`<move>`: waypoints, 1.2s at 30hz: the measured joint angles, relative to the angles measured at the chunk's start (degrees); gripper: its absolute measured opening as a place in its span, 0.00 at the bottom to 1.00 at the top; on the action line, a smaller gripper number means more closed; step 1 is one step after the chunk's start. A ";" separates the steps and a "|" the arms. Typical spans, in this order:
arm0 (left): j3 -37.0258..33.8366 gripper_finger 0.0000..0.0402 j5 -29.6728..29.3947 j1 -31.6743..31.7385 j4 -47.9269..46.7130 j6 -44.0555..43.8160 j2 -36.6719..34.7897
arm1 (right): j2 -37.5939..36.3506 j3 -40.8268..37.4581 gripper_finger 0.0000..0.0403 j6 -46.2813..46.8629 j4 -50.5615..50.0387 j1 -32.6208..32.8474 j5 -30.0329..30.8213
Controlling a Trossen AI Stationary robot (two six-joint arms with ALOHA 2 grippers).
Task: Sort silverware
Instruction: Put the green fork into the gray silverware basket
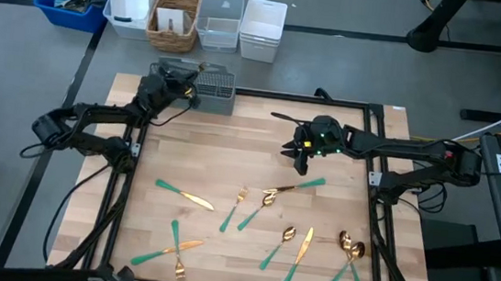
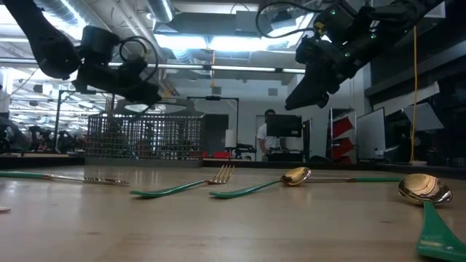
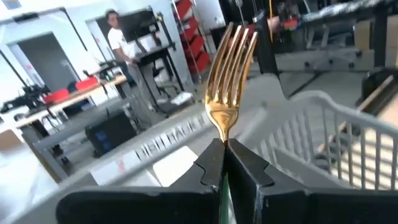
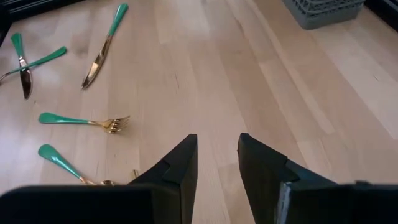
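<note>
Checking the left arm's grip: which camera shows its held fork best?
The left wrist view: the fork stands tines-up, clamped in the left gripper. The high and low views show only that gripper by the grey basket; the right wrist view misses it.

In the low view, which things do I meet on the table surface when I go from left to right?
A knife → a fork → a spoon with its bowl facing right → a second knife → a second spoon, nearest the camera at the right edge.

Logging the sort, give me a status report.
Left hand shut on fork over grey basket. Right hand open, empty, above table. Nothing blocking.
</note>
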 joint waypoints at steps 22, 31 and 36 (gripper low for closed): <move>0.07 0.18 0.02 -0.19 -12.88 -9.33 -0.27 | 0.00 0.00 0.29 -0.25 -0.30 7.27 1.03; -0.04 0.31 0.13 -2.61 -14.04 -13.12 -3.29 | 0.00 0.00 0.29 0.12 -0.62 12.50 0.99; -0.04 0.31 0.10 -4.02 -15.11 -14.31 -8.07 | -0.02 0.02 0.29 13.84 -2.34 13.97 4.36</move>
